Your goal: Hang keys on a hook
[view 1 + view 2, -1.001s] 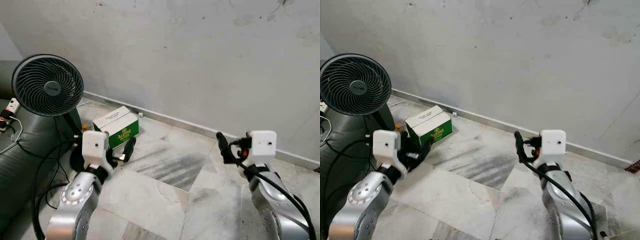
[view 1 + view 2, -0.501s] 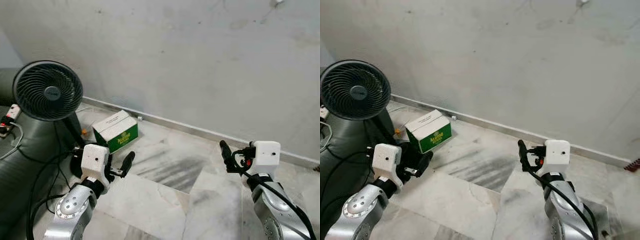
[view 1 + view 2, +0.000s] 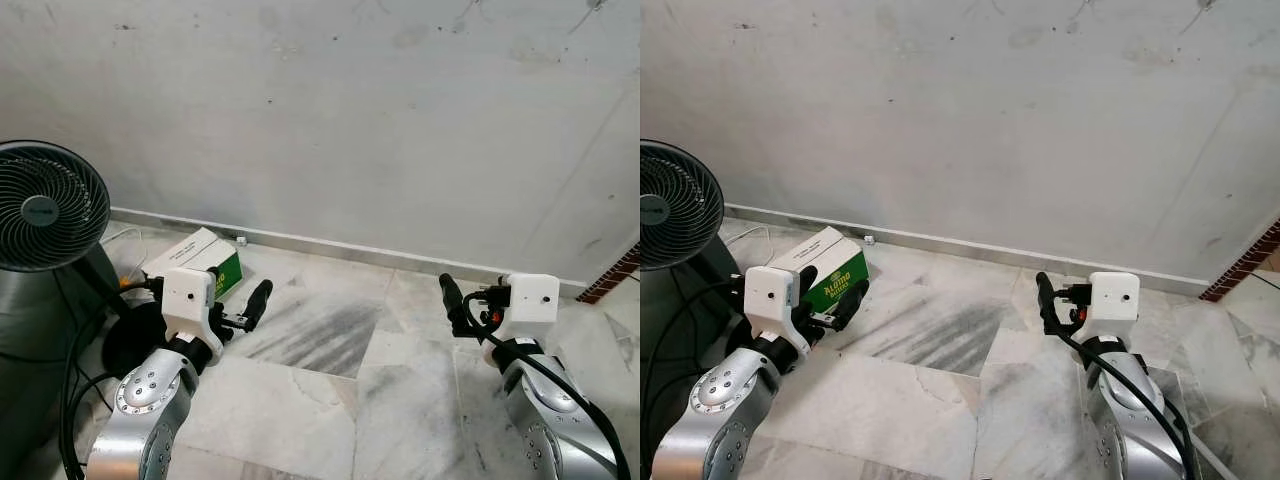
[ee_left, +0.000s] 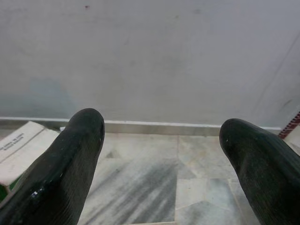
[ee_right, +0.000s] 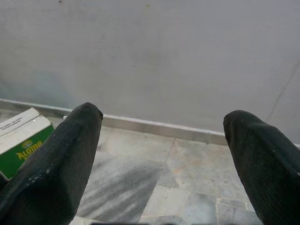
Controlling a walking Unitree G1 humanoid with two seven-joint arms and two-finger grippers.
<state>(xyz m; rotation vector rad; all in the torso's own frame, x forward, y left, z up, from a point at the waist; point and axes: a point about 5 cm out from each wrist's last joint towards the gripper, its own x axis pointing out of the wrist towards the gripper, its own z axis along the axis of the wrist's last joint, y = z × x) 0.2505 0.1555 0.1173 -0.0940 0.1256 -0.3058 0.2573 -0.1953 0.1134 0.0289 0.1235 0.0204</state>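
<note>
Both arms are raised in front of me over a marble floor (image 3: pixel 320 390), facing a bare grey wall (image 3: pixel 350 120). My left gripper (image 3: pixel 245 298) is open; in the left wrist view its two black fingers (image 4: pixel 70 164) stand wide apart with nothing between them, pointing at the wall's base. My right gripper (image 3: pixel 452 300) is open too. The right wrist view has its fingers (image 5: pixel 262 159) spread, with just floor and wall in the gap.
A black standing fan (image 3: pixel 45 205) is at the far left with cables (image 3: pixel 75 400) on the floor by its base. A green and white carton (image 3: pixel 195 265) lies near the skirting. A red brick edge (image 3: pixel 615 275) meets the wall at the right.
The whole view has swung to the right: fan and carton have slid toward the left edge and a brick edge has come in at the right. Both arms keep their pose, fingers still apart.
</note>
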